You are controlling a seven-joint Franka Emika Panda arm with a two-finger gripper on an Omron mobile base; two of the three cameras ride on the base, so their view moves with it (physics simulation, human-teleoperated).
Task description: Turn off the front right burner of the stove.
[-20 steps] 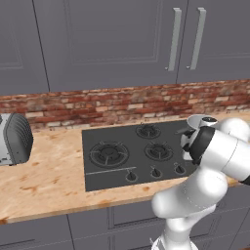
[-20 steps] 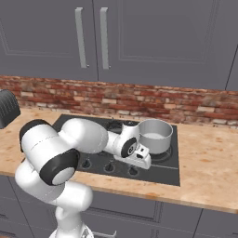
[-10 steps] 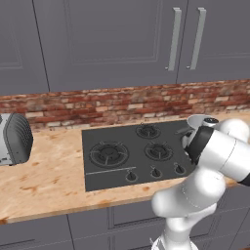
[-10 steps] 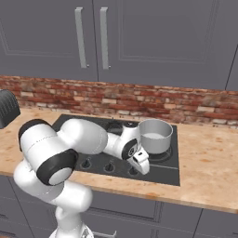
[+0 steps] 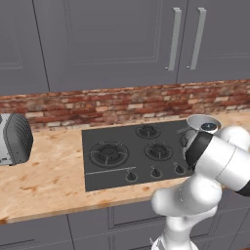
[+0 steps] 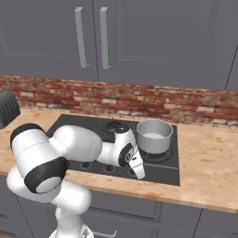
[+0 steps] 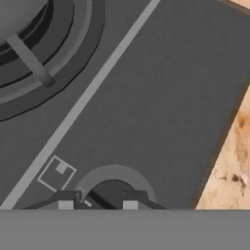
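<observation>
Reaching low over the front edge of the stove (image 6: pixel 69 123), the gripper (image 7: pixel 97 200) sits directly above a round dark knob (image 7: pixel 111 188), which lies dead ahead between the two finger tips at the bottom of the hand view. A small square marker (image 7: pixel 57 172) is printed just beside the knob. The front right burner (image 7: pixel 34 53) lies up and away from the knob in that view, across a thin white line, with a steel pot (image 6: pixel 154 135) on it in the right base view. The knob's base is round, but the raised grip bar across it gives a long axis to align to.

Gripper: fingers part-open, straddling the knob's near edge; whether the pads already touch it cannot be told at this angle. Holding nothing. The wooden surface (image 7: pixel 234 146) begins just past the stove's edge.
</observation>
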